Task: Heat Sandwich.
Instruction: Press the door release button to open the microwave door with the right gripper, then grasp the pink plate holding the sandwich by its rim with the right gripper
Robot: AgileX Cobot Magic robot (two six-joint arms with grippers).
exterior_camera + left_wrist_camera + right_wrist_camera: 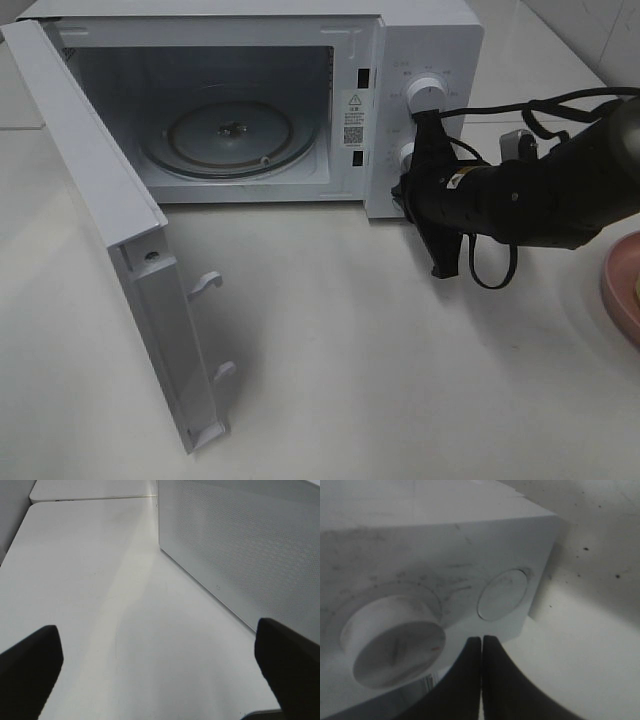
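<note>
The microwave [420, 40] is white and stands upright, its control panel directly in front of the right gripper [404, 190]. Its door [100, 200] is swung fully open, well to the left of that gripper. Inside, 1 round glass turntable [228, 132] lies flat, also to the gripper's left. The panel carries 2 round knobs: the upper knob [427, 92] sits above the gripper and the lower knob [408, 152] just above it. A flat round button [502, 594] lies just beside the tips. The sandwich [636, 292] shows only as a tan sliver on the pink plate [612, 285], well to the gripper's right. Its pose cannot be told.
</note>
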